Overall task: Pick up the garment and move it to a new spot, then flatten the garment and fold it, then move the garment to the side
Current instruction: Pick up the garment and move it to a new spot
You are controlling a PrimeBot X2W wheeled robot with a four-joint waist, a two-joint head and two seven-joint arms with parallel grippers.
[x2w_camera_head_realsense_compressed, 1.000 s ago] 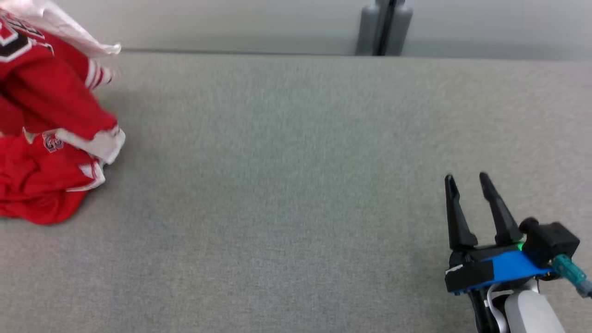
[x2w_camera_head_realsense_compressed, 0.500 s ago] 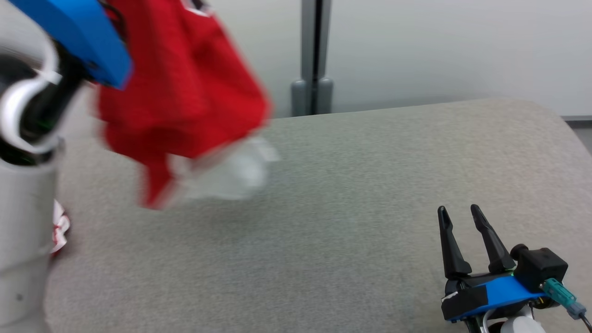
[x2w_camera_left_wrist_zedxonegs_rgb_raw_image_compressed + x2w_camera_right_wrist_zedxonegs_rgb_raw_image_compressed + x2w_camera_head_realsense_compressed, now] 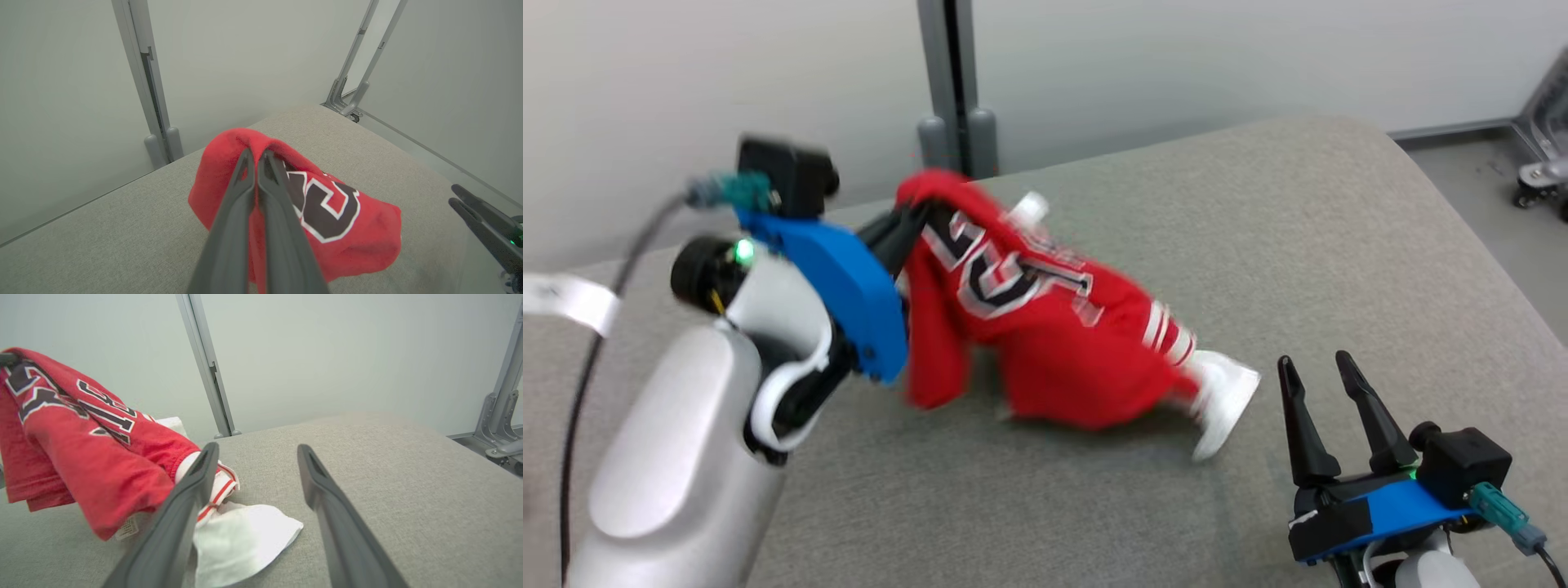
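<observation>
The garment is a red jersey with black-and-white lettering and a white sleeve end. My left gripper is shut on a fold at its top, holding that end above the table while the lower part trails down onto the grey surface. In the left wrist view the closed fingers pinch the red cloth. My right gripper stands open at the lower right, just right of the white sleeve end and not touching it. Its own view shows the jersey left of the open fingers.
The grey padded table has a rounded right edge with floor beyond it. A grey post rises against the pale wall behind the table. A wheeled metal base stands on the floor at the far right.
The head camera has turned. My left arm has swung the jersey from the table's left side to its middle, and its lower end now rests on the surface. The right gripper stays open.
</observation>
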